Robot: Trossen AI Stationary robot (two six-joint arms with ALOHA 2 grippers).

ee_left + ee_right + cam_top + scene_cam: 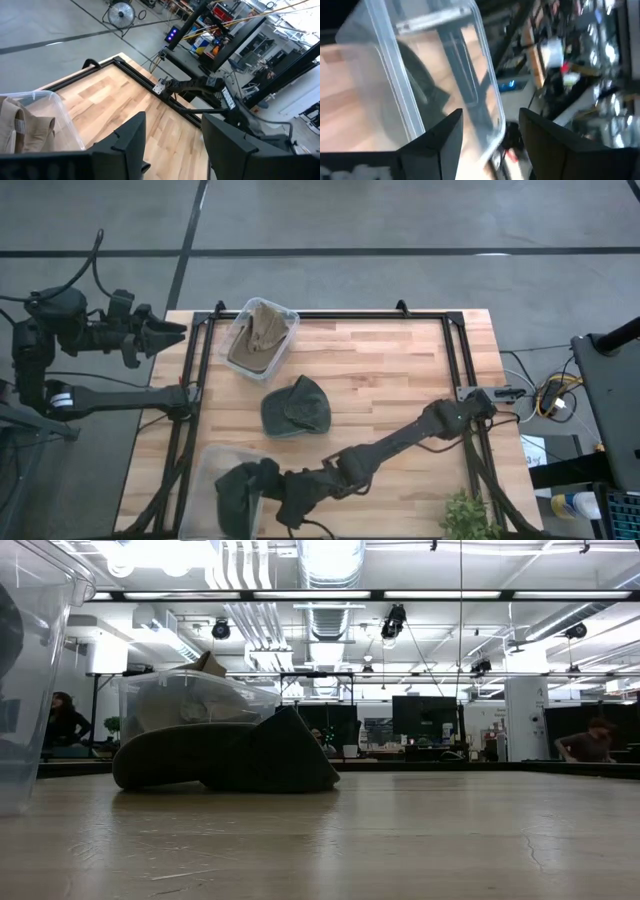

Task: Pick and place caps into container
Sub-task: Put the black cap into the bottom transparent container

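A dark olive cap [295, 408] lies crown up on the middle of the table; it also shows in the low view [225, 755]. Another dark olive cap [238, 500] lies in a clear container [205, 470] at the near left corner and shows through its wall in the right wrist view [420, 82]. A tan cap lies in a second clear container [290, 315] at the far edge. My right gripper [490, 117] is open and empty beside the near container's rim. My left gripper [172, 122] is open and empty, off the table's far left corner.
A black frame [450, 320] runs round the table's far and side edges. A small green plant [465, 518] stands at the near right corner. Bare wood lies to the right of the middle cap. People [62, 725] sit in the room beyond the table.
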